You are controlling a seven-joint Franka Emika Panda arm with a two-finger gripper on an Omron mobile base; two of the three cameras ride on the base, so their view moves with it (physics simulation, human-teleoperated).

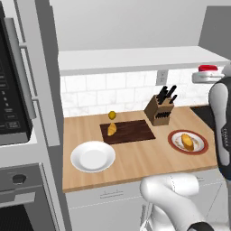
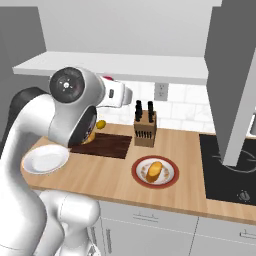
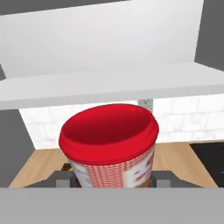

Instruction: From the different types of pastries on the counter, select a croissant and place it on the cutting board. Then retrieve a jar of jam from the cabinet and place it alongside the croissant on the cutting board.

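Jar of jam [image 3: 109,146] sits close in hand view, red lid toward the camera, red-and-white checked label below, dark finger tips [image 3: 59,178] flanking its base on both sides; end effector [image 3: 109,181] clamped on the jar, held up in the air below the ledge of the cabinet [image 1: 135,58]. In left base view the red lid shows at the far right, level with the cabinet ledge, well above the right end of the surface [image 1: 149,164]. In right base view a sliver of red visible at the white hand, above the back edge of the surface. Cutting board [image 1: 127,131] flat on the surface, toward the back edge, roughly mid-length. Croissant [image 1: 111,130] resting on the left part of the board. Round yellow ball [image 1: 112,115] just behind the board's back left corner, near the tiled wall. Knife block [image 1: 159,111] standing at the back edge, just right of the board, black handles up. White plate [image 1: 93,156] near the front left of the surface, bare. Reddish-brown plate [image 1: 188,142] toward the front right, carrying a yellow-and-white pastry [image 1: 187,141]. Black cooktop [image 2: 227,167] at the right end of the surface. Oven column [image 1: 18,113] beyond the left end.
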